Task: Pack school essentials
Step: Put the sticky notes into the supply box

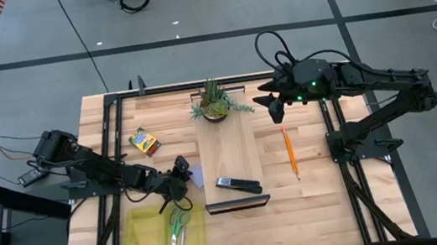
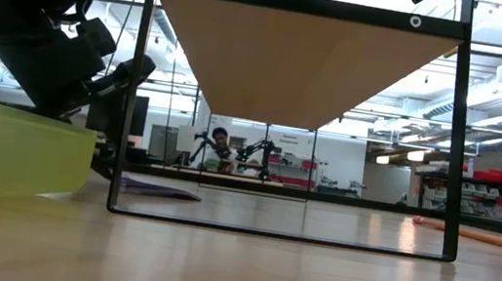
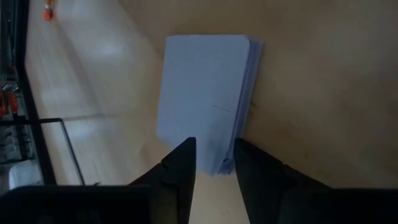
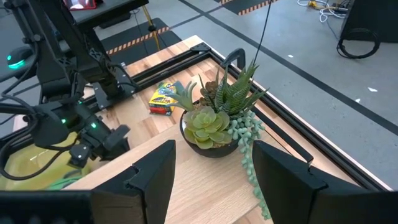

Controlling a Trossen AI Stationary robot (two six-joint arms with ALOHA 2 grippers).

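Observation:
The pale blue note pad (image 1: 196, 176) (image 3: 205, 93) lies flat on the table. My left gripper (image 1: 181, 171) (image 3: 214, 163) points down over its corner, fingers a narrow gap apart. The green-handled scissors (image 1: 179, 227) lie in the yellow tray (image 1: 141, 243). The yellow-and-green crayon box (image 1: 144, 141) (image 4: 163, 98) lies flat near the far left. An orange pencil (image 1: 290, 152) lies right of the wooden board. My right gripper (image 1: 274, 107) (image 4: 214, 180) is open in the air beside the potted plant (image 1: 216, 102) (image 4: 217, 118). No purple pen shows. My left gripper stands with one fingertip (image 3: 183, 158) on either side of the note pad's corner (image 3: 221, 163), coming from above. I cannot tell whether the fingertips touch it. The pad stays flat on the table.
A black stapler (image 1: 238, 186) lies on the light wooden board (image 1: 228, 146), whose near end carries a black frame (image 1: 238, 204) (image 2: 298, 118). Black rails (image 1: 111, 145) run along both sides of the table. Bare wood lies near the table's right near corner.

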